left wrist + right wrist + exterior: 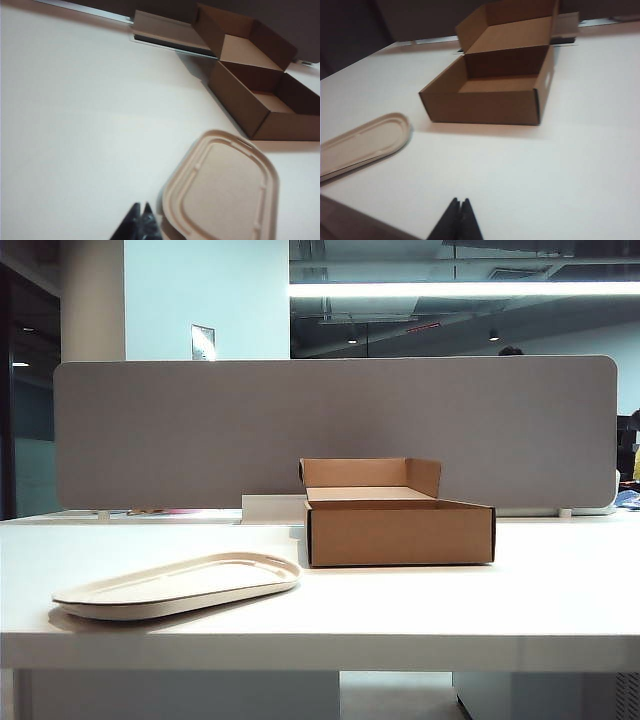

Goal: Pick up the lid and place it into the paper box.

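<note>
White table (420, 605) with the lid (180, 585) lying flat near its front edge, left of the paper box (400, 530) and apart from it. The box stands open and appears empty, rear flap upright. Left gripper (141, 210), tips pressed together and holding nothing, hangs just beside the lid's near end. Right gripper (459, 204), likewise closed and empty, sits over bare table, well short of the box.

1. the left gripper (140, 216) showed only two black, pointed fingertips, glossy and pressed together.
2. the right gripper (459, 210) showed matching black, tapered tips, matte and pressed together.
</note>
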